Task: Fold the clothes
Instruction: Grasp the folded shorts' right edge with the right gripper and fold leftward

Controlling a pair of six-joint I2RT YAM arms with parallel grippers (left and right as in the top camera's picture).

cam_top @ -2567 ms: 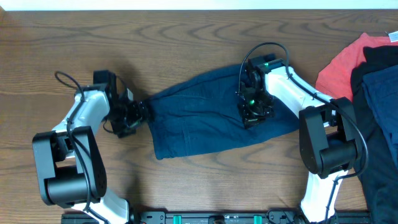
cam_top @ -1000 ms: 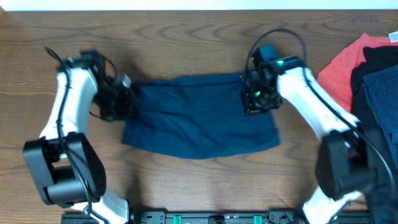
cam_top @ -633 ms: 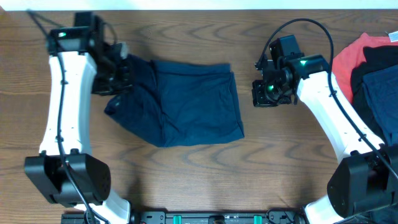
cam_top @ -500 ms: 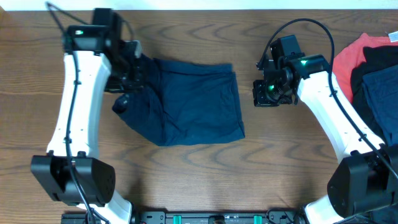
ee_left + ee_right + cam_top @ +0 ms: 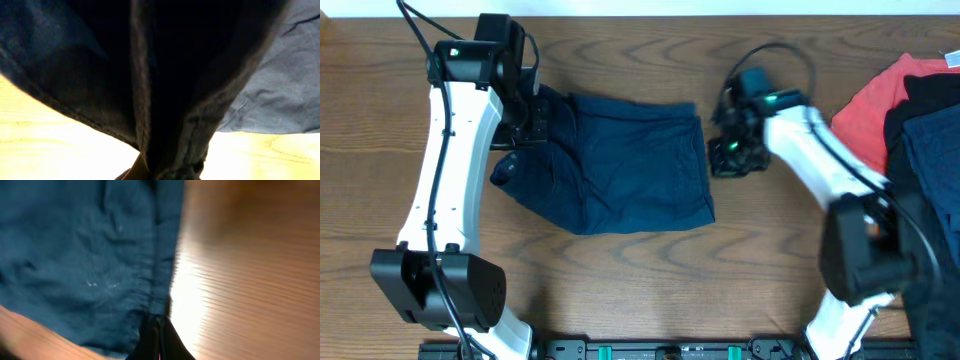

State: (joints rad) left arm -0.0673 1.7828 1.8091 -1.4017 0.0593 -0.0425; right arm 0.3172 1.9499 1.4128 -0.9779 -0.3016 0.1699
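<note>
Left arm stretches toward 11 o'clock, left gripper pinching the shorts' bunched corner (lifted off the wood). Right gripper, jaws pressed together, sits at their 3 o'clock.

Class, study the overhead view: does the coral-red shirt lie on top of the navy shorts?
No: the coral-red shirt lies at the far right, apart from the navy shorts spread in the middle.

Navy shorts, folded over into 1 rumpled rectangle, mostly flat. Left corner bunched and pinched in the left gripper; right hem just beside the right gripper.
</note>
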